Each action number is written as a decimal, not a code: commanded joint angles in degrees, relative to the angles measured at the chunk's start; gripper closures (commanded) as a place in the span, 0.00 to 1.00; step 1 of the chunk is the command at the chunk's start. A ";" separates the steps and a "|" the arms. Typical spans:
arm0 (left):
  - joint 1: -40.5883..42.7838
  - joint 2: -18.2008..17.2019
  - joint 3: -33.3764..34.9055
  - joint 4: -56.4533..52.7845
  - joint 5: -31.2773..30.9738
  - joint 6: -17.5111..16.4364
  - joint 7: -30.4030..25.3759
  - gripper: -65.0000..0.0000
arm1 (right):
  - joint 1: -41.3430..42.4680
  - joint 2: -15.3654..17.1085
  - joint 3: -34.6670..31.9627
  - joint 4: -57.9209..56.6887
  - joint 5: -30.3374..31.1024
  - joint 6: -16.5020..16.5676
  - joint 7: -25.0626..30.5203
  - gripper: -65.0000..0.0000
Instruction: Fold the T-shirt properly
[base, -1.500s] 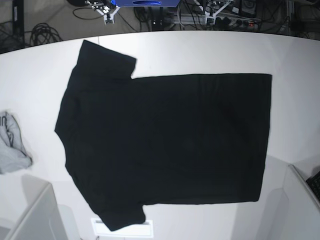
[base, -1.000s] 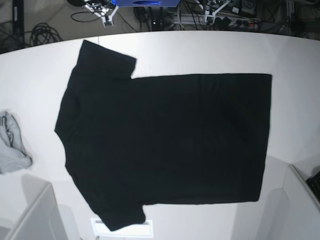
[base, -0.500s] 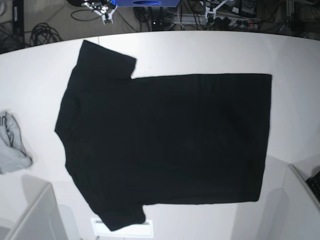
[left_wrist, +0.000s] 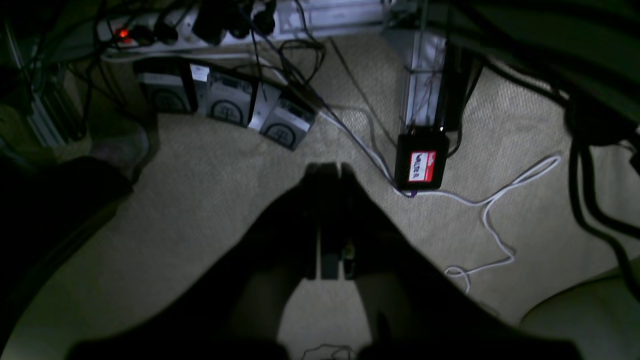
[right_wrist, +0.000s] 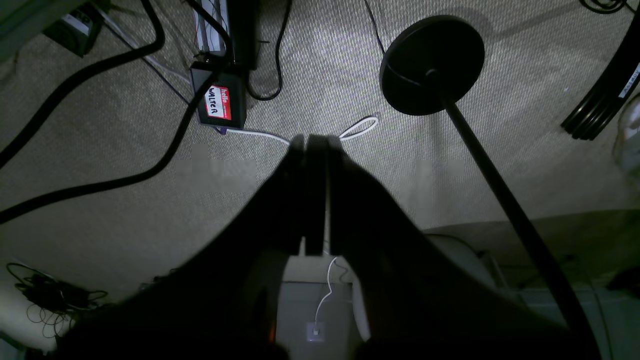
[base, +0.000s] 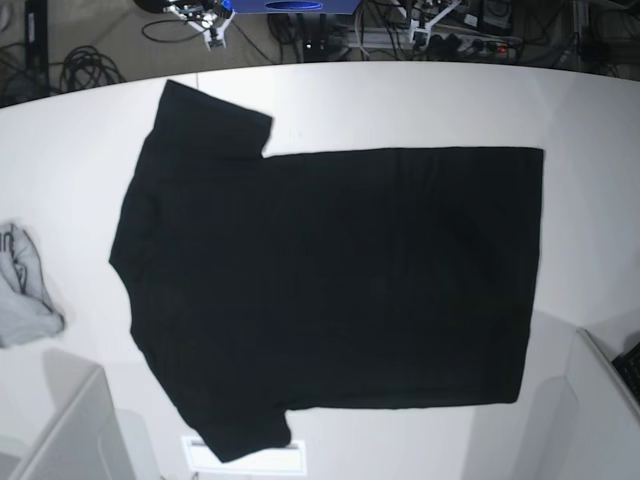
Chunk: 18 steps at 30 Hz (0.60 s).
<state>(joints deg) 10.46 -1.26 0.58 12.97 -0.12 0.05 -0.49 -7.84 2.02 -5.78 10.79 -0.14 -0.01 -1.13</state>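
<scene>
**A:** T-shirt (base: 330, 290), the large black short-sleeved one: where does it lie for you?

**B:** Flat on the white table (base: 400, 100), plain black side up and unfolded. Its long axis runs across the base view, collar end and both sleeves toward that view's left, straight hem toward its right.

**A:** And your pincers?

**B:** My left gripper (left_wrist: 330, 172) is clenched on nothing, and so is my right gripper (right_wrist: 315, 142). Both wrist views look down at beige carpet (left_wrist: 210, 180) and cables, not at cloth, so both arms are off the table.

**A:** Which arm is nearer to what?

**B:** I judge my right arm suits the sleeve end and my left arm the hem end. How far either stands from the cloth, I cannot tell. A small crumpled grey-white cloth (base: 25, 300) lies well apart from the collar end.
</scene>
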 joint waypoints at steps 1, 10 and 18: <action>0.75 -0.02 0.08 0.17 -0.01 0.25 0.10 1.00 | -0.21 0.22 0.11 0.16 0.19 -0.12 0.55 1.00; 7.26 -1.34 0.17 7.99 0.52 -0.19 0.10 1.00 | -4.52 0.22 0.20 2.36 0.27 -0.12 5.65 1.00; 16.05 -4.24 0.17 20.65 -0.19 -7.04 0.10 1.00 | -14.45 0.13 0.64 19.76 0.27 -0.12 1.43 1.00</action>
<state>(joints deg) 25.45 -5.15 0.78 33.43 -0.19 -6.85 -0.56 -21.47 2.00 -5.37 30.44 -0.12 -0.01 0.21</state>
